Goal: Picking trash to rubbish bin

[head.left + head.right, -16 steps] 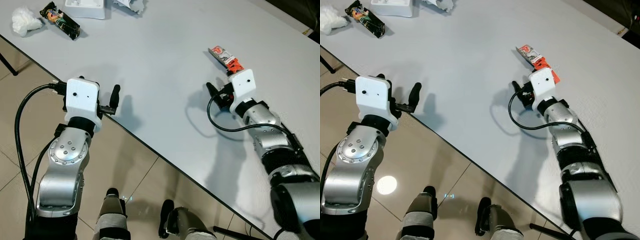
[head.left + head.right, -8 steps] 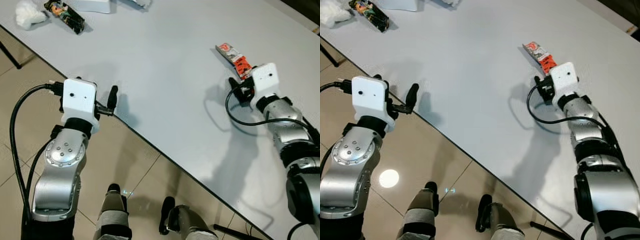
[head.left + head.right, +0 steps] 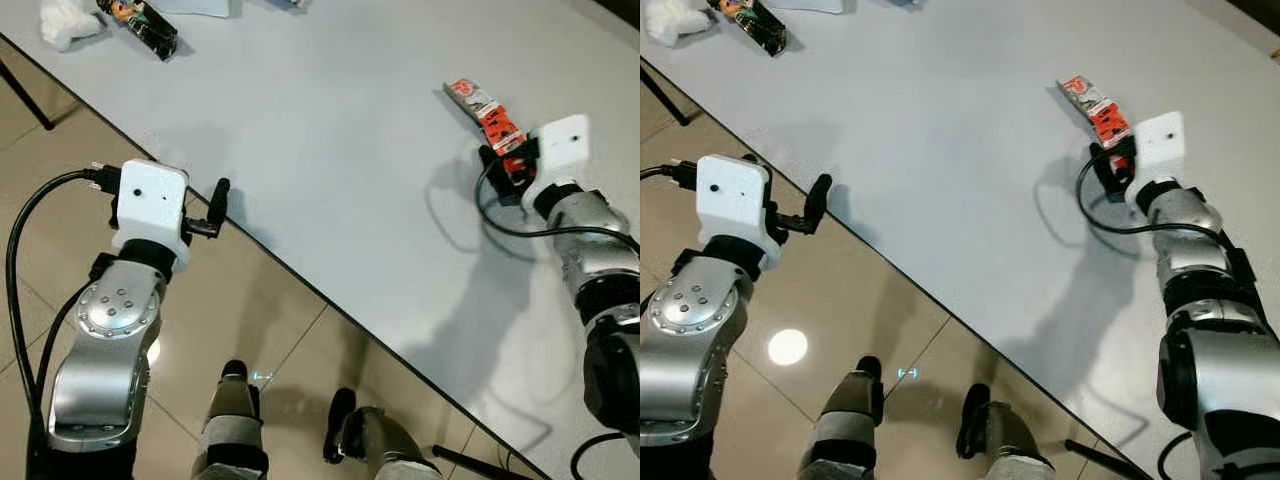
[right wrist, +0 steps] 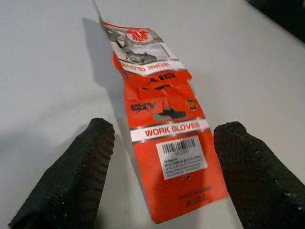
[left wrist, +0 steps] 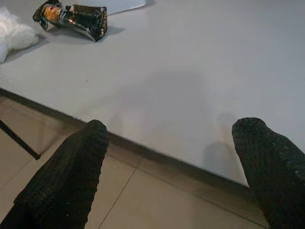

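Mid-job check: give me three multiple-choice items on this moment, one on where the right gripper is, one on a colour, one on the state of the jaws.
1. Where is the right gripper?
A. Over the floor
B. At the near end of the glove packet on the table
C. At the black wrapper

2. What is the packet's main colour?
A. Orange-red
B. Blue
C. Green

3. How do the right gripper's jaws stand?
A. Shut on the packet
B. Shut on nothing
C. Open, one on each side of the packet

Key: 1 B, the right wrist view shows the packet's near end lying between the two fingers; 2 A, orange-red with white bands and a barcode; 3 C, the left finger stands apart from the packet and the right one is right up at its edge. The left gripper hangs open at the table's edge, far from the black wrapper.
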`<state>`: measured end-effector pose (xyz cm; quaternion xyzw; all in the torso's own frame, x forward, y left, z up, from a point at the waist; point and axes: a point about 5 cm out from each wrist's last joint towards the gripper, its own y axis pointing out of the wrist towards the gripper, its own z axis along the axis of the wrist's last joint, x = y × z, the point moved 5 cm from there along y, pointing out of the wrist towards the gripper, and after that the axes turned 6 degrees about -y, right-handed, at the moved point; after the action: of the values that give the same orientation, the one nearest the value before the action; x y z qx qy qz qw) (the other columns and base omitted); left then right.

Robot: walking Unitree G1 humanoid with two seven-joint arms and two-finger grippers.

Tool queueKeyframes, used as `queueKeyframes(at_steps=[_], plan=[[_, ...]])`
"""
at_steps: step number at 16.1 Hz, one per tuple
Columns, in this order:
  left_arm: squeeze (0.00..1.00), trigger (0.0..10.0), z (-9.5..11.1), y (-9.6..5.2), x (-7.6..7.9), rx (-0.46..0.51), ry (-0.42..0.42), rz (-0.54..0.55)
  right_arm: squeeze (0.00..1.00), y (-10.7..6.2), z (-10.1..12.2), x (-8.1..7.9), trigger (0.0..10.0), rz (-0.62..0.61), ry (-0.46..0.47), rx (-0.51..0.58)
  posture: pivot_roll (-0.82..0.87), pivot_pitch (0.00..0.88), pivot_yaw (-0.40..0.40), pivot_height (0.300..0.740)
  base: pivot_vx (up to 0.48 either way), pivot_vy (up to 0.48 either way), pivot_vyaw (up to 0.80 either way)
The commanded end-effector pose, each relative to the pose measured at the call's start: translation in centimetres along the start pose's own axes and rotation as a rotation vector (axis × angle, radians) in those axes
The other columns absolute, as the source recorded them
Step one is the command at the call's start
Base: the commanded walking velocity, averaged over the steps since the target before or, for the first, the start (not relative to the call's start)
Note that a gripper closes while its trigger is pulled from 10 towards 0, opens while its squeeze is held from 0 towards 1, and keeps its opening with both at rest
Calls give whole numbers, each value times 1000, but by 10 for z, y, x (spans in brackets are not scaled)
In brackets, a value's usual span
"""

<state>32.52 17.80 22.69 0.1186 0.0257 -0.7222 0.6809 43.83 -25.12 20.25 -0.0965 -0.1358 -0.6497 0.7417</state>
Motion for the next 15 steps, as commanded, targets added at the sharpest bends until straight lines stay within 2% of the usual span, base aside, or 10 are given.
queueKeyframes(at_steps=[1, 2, 5, 6, 7, 15], plan=[[0, 10000, 1, -5, 4, 0, -3, -27, 0, -16, -52, -11, 10000, 48, 80, -194, 574, 458, -133, 740, 0, 0, 0], [0, 10000, 1, -5, 4, -4, -3, -28, 0, -15, -53, -13, 10000, 60, 133, -202, 576, 459, -132, 740, 0, 0, 0], [0, 10000, 1, -6, 4, -11, -3, -32, 0, -15, -56, -21, 10000, 96, 156, -217, 582, 462, -131, 740, 0, 0, 0], [0, 10000, 1, -7, 4, -15, -3, -34, 0, -15, -57, -26, 4627, 115, 160, -222, 584, 464, -131, 740, 0, 0, 0], [0, 10000, 1, -7, 4, -18, -3, -37, 0, -15, -59, -30, 0, 127, 165, -225, 585, 465, -130, 740, 0, 0, 0], [0, 10000, -1, -7, 6, -28, -8, -48, 0, -19, -65, -35, 0, 158, 177, -231, 581, 460, -127, 740, 0, 0, 0]])
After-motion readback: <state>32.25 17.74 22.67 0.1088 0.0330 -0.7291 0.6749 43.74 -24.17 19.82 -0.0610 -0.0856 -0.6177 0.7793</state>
